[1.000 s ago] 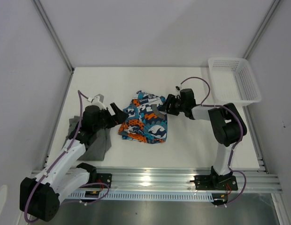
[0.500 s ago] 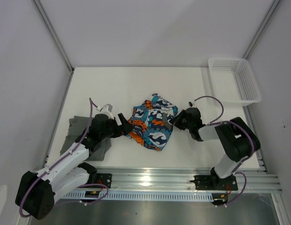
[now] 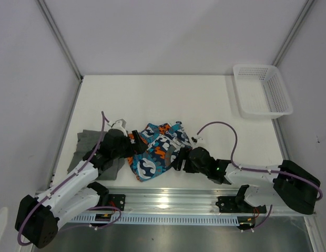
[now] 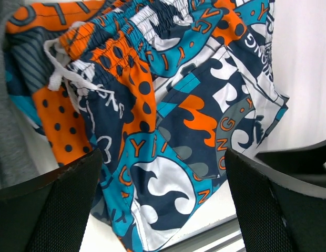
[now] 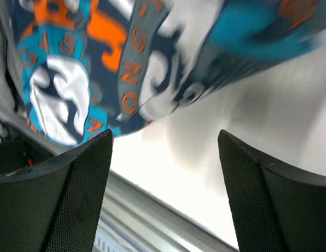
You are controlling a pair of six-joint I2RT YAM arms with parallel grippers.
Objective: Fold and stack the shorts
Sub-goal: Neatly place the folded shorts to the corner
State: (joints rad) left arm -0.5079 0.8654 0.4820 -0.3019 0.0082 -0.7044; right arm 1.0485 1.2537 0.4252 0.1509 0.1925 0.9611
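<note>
The patterned shorts (image 3: 155, 149) lie crumpled near the table's front edge, also in the left wrist view (image 4: 168, 105) and right wrist view (image 5: 94, 63). The dark grey shorts (image 3: 88, 144) lie at the left, partly under my left arm, and show at the left edge of the left wrist view (image 4: 8, 131). My left gripper (image 3: 133, 143) is open at the patterned shorts' left edge, with cloth lying below its spread jaws (image 4: 163, 210). My right gripper (image 3: 179, 158) is open at the shorts' right edge, over bare table (image 5: 163, 199), holding nothing.
A white mesh basket (image 3: 260, 89) stands at the back right corner. The metal rail (image 3: 168, 199) runs along the table's front edge, just below both grippers. White walls enclose the table on the left, back and right.
The patterned shorts have moved from mid-table toward the front edge and lie more spread out. The right arm has swung down low to the front; the left gripper has followed the cloth forward.
</note>
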